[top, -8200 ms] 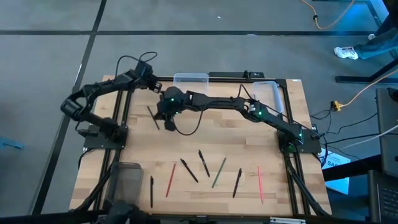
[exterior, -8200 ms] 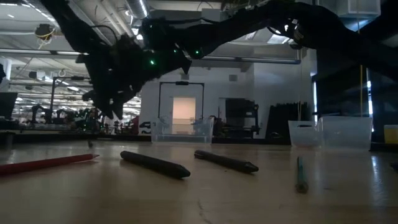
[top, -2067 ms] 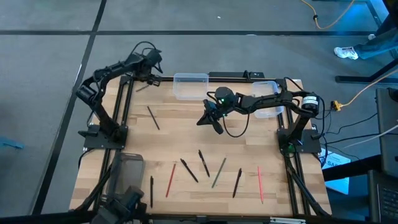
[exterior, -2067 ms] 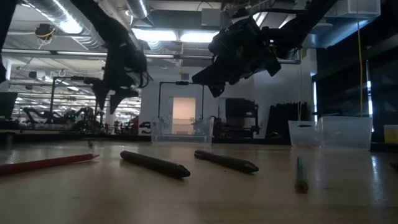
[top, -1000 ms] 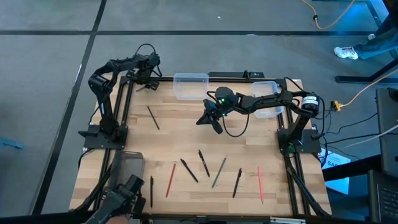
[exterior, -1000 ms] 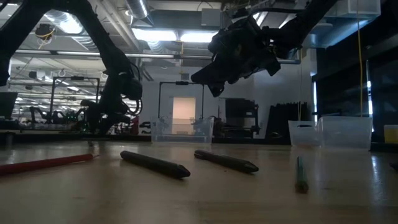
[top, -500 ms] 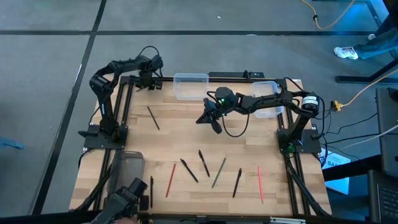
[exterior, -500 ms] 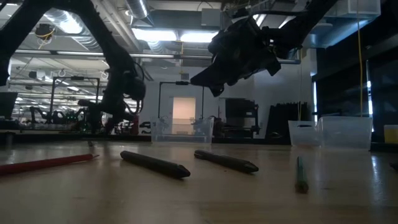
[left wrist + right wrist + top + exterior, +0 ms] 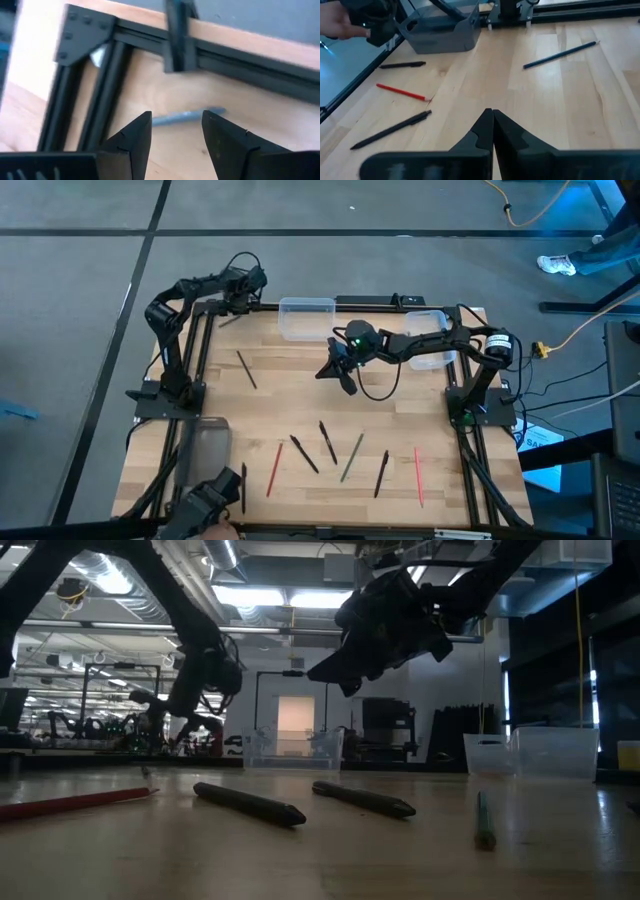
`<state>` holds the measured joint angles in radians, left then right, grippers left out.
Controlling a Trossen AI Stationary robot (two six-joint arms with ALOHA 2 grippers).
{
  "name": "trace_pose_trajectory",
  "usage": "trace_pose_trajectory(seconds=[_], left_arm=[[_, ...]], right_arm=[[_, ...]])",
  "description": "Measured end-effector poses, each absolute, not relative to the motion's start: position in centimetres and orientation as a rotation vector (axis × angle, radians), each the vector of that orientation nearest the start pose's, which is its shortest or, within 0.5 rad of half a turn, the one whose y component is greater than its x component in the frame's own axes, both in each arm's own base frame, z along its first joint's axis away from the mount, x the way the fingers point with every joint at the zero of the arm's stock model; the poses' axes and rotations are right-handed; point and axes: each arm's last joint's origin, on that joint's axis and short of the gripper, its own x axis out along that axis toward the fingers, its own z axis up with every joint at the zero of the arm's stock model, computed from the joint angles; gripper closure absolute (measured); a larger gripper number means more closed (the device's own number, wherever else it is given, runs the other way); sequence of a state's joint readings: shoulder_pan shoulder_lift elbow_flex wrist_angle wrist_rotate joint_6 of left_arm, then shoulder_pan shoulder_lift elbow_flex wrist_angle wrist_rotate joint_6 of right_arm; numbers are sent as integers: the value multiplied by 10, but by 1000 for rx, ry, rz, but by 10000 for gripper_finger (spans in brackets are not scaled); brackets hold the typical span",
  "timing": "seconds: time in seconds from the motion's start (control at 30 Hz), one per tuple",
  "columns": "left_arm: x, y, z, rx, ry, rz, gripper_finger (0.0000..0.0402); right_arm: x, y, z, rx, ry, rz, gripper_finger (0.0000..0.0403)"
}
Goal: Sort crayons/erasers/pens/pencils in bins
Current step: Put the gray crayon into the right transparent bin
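L end effector [image 9: 172, 131] open, far-left corner | R end effector [image 9: 493, 116] closed, mid-table

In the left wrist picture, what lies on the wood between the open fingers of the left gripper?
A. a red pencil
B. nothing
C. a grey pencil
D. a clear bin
C: the left wrist view shows a grey pencil lying on the wood in the gap between the spread fingers of the left gripper, close to the black frame at the table corner.
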<state>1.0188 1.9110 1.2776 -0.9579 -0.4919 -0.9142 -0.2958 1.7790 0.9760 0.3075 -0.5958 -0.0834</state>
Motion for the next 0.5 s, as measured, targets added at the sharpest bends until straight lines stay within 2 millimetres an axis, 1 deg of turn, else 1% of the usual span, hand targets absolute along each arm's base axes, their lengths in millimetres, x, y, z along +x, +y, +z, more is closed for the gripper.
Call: trace_pose_trajectory(seconds=[0.17, 0.4, 0.5], left_arm=[[165, 289, 154, -989, 1006, 1971, 234], [165, 277, 129, -1015, 923, 1986, 234], [164, 276, 127, -990, 872, 2033, 234]], right_arm=[[357, -92, 183, 130, 442, 313, 392], [357, -92, 183, 118, 439, 315, 392], [357, -92, 183, 115, 439, 316, 392]])
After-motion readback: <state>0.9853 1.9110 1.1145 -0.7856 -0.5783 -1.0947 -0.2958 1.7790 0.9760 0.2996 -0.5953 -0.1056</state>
